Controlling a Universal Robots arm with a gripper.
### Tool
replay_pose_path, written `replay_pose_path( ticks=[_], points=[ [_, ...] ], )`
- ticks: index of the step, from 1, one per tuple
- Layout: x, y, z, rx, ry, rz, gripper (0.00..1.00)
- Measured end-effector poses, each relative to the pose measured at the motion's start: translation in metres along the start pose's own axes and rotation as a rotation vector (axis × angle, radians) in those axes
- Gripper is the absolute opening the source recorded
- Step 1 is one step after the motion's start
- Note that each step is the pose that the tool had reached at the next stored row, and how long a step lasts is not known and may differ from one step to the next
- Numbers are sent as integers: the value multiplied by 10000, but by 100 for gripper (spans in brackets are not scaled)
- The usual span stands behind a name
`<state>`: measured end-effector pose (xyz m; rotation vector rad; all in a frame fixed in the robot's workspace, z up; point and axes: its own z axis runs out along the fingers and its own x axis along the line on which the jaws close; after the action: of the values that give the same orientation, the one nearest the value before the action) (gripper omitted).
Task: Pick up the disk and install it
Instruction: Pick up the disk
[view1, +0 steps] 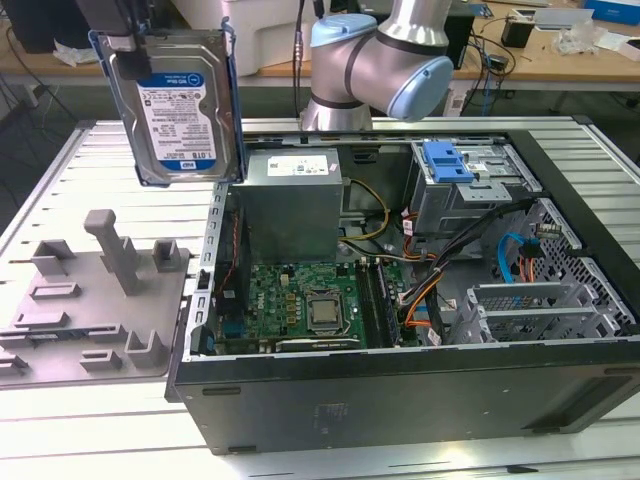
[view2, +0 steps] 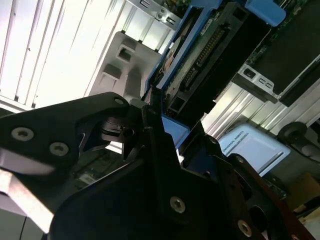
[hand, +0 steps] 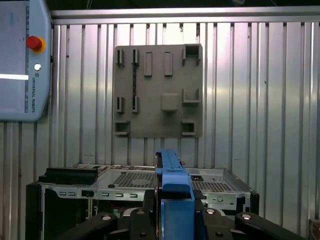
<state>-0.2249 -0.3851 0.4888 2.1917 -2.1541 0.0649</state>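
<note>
My gripper (hand: 176, 202), clamped on one edge of the disk (view1: 180, 110), holds it upright in the air, above the exterior view's left side of the open computer case (view1: 400, 405) and beyond the grey holder plate (view1: 90, 300). Risk: with so narrow a grip, the disk may tilt or slip, then strike the case rim or snag the cables (view1: 420, 290).

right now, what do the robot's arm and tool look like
The arm is a thick silver-grey tube with rounded light blue joint caps. The tool is matte black, built from flat angular plates fastened with small round silver screws.
</note>
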Motion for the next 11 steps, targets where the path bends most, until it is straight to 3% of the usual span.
replay_pose_path(
  ticks=[5,11],
  points=[
    [112,-111,0,0,0,-2,37],
    [242,-312,-2,-1,0,0,37]
  ],
)
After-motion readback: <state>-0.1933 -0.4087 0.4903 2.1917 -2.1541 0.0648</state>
